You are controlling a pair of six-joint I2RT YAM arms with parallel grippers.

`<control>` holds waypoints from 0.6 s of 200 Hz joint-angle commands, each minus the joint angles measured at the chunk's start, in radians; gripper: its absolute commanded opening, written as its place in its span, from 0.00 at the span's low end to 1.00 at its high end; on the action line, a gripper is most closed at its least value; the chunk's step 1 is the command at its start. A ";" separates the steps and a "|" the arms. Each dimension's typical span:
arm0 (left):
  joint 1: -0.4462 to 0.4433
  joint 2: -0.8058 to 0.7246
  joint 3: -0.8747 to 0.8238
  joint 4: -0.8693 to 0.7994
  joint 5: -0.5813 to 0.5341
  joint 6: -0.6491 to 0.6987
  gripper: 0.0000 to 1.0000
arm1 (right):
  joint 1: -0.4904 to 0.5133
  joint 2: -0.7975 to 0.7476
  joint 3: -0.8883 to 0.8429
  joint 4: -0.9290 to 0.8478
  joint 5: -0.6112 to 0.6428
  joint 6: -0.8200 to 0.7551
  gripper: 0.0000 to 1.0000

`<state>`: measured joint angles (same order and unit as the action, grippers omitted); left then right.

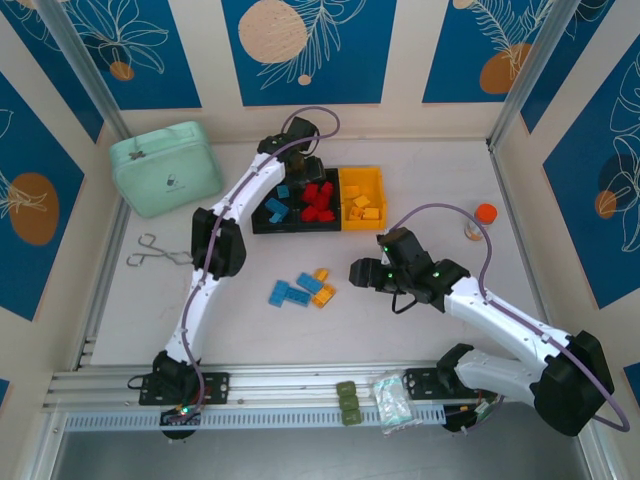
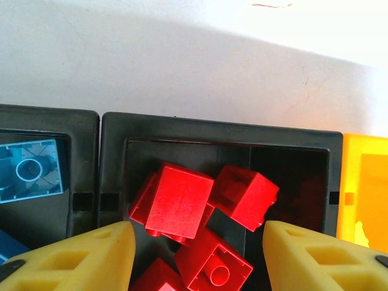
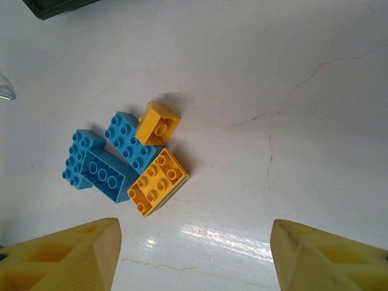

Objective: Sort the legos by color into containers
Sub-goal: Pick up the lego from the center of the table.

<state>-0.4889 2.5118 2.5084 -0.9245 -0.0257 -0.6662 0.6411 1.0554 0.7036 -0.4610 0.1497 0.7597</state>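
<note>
Top view. Three bins in a row at mid-table: black left bin (image 1: 262, 224) with blue inside, black middle bin (image 1: 318, 228) with red bricks (image 1: 318, 200), and yellow bin (image 1: 362, 171) with orange pieces. Above the far side of the black bins, left gripper (image 1: 308, 170). On the bare table (image 1: 430, 180), well apart from the bins, a loose pile (image 1: 303, 288), with right gripper (image 1: 360, 272) just beside it on the right.

Left wrist view. Wide apart and empty, left gripper (image 2: 194, 254), with nothing between the fingers (image 2: 79, 254). Below, red bricks (image 2: 182, 203) heaped in the middle bin (image 2: 218, 130). Blue bricks in the left bin (image 2: 48, 115). At the right edge, yellow bin (image 2: 364, 188).

Right wrist view. Likewise spread and empty, right gripper (image 3: 194, 254), hovering near the pile. Three blue bricks (image 3: 100, 173) touching one another, an orange brick (image 3: 157, 182) lying flat against them, and a smaller orange one (image 3: 159, 123) tipped up, on or against a blue; cannot tell which.

Handling, as a judgement: light, rigid, smooth-walled plastic, not fragile, but apt to skid or twist out of a loose pinch. Best pinched across two flat opposite side walls, not over the studs. Sensible to start at an outer piece such as the orange brick, with some risk of dragging touching neighbours along.
</note>
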 commanded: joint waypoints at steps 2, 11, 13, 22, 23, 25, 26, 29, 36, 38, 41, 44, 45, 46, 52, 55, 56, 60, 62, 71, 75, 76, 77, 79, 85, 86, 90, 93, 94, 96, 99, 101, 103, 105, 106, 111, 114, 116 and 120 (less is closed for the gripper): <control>-0.002 -0.114 -0.018 -0.035 0.025 0.045 0.60 | -0.004 0.000 -0.001 0.007 -0.015 0.007 0.66; -0.005 -0.153 -0.065 -0.021 0.035 0.059 0.60 | -0.004 -0.003 0.000 0.008 -0.015 0.007 0.66; -0.005 -0.164 -0.077 -0.017 0.038 0.061 0.61 | -0.004 -0.003 0.000 0.008 -0.016 0.007 0.66; -0.009 -0.216 -0.143 0.011 0.050 0.075 0.61 | -0.003 -0.005 0.005 0.006 -0.017 0.007 0.66; -0.009 -0.223 -0.150 0.015 0.052 0.077 0.61 | -0.002 -0.006 0.005 0.007 -0.018 0.007 0.66; -0.009 -0.235 -0.167 0.021 0.055 0.080 0.61 | -0.002 -0.006 0.007 0.005 -0.017 0.007 0.66; -0.009 -0.242 -0.175 0.025 0.056 0.083 0.61 | -0.001 -0.006 0.007 0.005 -0.018 0.007 0.66; -0.011 -0.262 -0.200 0.036 0.060 0.087 0.61 | -0.001 -0.005 0.008 0.005 -0.018 0.007 0.66; -0.014 -0.306 -0.258 0.058 0.067 0.097 0.62 | 0.002 -0.006 0.012 0.003 -0.018 0.007 0.66; -0.014 -0.321 -0.275 0.065 0.068 0.102 0.62 | 0.003 -0.006 0.013 0.002 -0.017 0.007 0.66; -0.015 -0.342 -0.301 0.075 0.071 0.104 0.62 | 0.004 -0.006 0.016 0.000 -0.018 0.006 0.66; -0.016 -0.363 -0.327 0.085 0.075 0.109 0.62 | 0.005 -0.006 0.017 -0.001 -0.018 0.006 0.66; -0.017 -0.369 -0.336 0.089 0.076 0.110 0.63 | 0.006 -0.006 0.019 -0.002 -0.017 0.006 0.66; -0.017 -0.377 -0.347 0.093 0.078 0.111 0.62 | 0.006 -0.006 0.019 -0.003 -0.017 0.006 0.66; -0.018 -0.421 -0.406 0.116 0.087 0.119 0.63 | 0.008 -0.006 0.023 -0.006 -0.015 0.006 0.66; -0.019 -0.443 -0.436 0.127 0.090 0.122 0.63 | 0.008 -0.006 0.026 -0.009 -0.014 0.007 0.66; -0.020 -0.450 -0.447 0.131 0.091 0.123 0.63 | 0.009 -0.006 0.028 -0.009 -0.014 0.007 0.66; -0.020 -0.479 -0.487 0.146 0.098 0.126 0.63 | 0.009 -0.005 0.031 -0.014 -0.012 0.007 0.66; -0.020 -0.493 -0.509 0.155 0.101 0.128 0.63 | 0.009 -0.003 0.033 -0.016 -0.012 0.008 0.67; -0.020 -0.557 -0.601 0.189 0.113 0.137 0.64 | 0.010 0.004 0.045 -0.027 -0.009 0.009 0.66; -0.019 -0.591 -0.644 0.200 0.115 0.141 0.64 | 0.009 0.009 0.052 -0.032 -0.009 0.009 0.67; -0.020 -0.598 -0.655 0.202 0.115 0.141 0.64 | 0.009 0.010 0.053 -0.034 -0.008 0.010 0.66; -0.020 -0.605 -0.665 0.206 0.116 0.142 0.64 | 0.009 0.011 0.054 -0.035 -0.007 0.010 0.66; -0.020 -0.620 -0.685 0.213 0.120 0.143 0.64 | 0.009 0.012 0.057 -0.038 -0.007 0.011 0.66; -0.020 -0.661 -0.747 0.234 0.128 0.150 0.64 | 0.009 0.022 0.069 -0.047 -0.004 0.012 0.66; -0.020 -0.671 -0.757 0.236 0.131 0.151 0.64 | 0.009 0.024 0.071 -0.049 -0.003 0.012 0.66; -0.020 -0.704 -0.793 0.253 0.139 0.156 0.64 | 0.009 0.032 0.078 -0.057 -0.003 0.012 0.66; -0.020 -0.725 -0.829 0.267 0.147 0.159 0.64 | 0.009 0.038 0.087 -0.063 -0.002 0.013 0.66; -0.020 -0.733 -0.841 0.271 0.149 0.160 0.64 | 0.009 0.040 0.089 -0.065 -0.002 0.012 0.66; -0.020 -0.748 -0.863 0.278 0.152 0.161 0.64 | 0.008 0.046 0.092 -0.068 -0.002 0.012 0.66; -0.020 -0.772 -0.894 0.289 0.159 0.163 0.64 | 0.008 0.053 0.101 -0.073 -0.002 0.013 0.66; -0.020 -0.786 -0.914 0.296 0.161 0.164 0.65 | 0.008 0.057 0.106 -0.077 -0.003 0.012 0.67; -0.020 -0.801 -0.934 0.299 0.164 0.164 0.65 | 0.008 0.064 0.111 -0.079 -0.005 0.012 0.66; -0.020 -0.816 -0.952 0.305 0.166 0.163 0.65 | 0.008 0.068 0.117 -0.082 -0.005 0.011 0.66; -0.020 -0.823 -0.956 0.308 0.167 0.165 0.65 | 0.008 0.070 0.121 -0.084 -0.007 0.011 0.66; -0.020 -0.858 -1.008 0.321 0.174 0.168 0.65 | 0.007 0.084 0.135 -0.090 -0.010 0.008 0.66; -0.020 -0.878 -1.036 0.326 0.177 0.170 0.65 | 0.009 0.093 0.145 -0.097 -0.012 0.006 0.66; -0.020 -0.893 -1.052 0.331 0.179 0.171 0.65 | 0.009 0.099 0.150 -0.099 -0.013 0.005 0.66; -0.020 -0.919 -1.087 0.336 0.182 0.174 0.65 | 0.010 0.107 0.162 -0.105 -0.016 0.003 0.66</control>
<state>-0.5026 1.7149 1.5879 -0.6704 0.0971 -0.5373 0.6441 1.1202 0.7906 -0.5102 0.1497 0.7597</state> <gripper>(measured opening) 0.648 0.663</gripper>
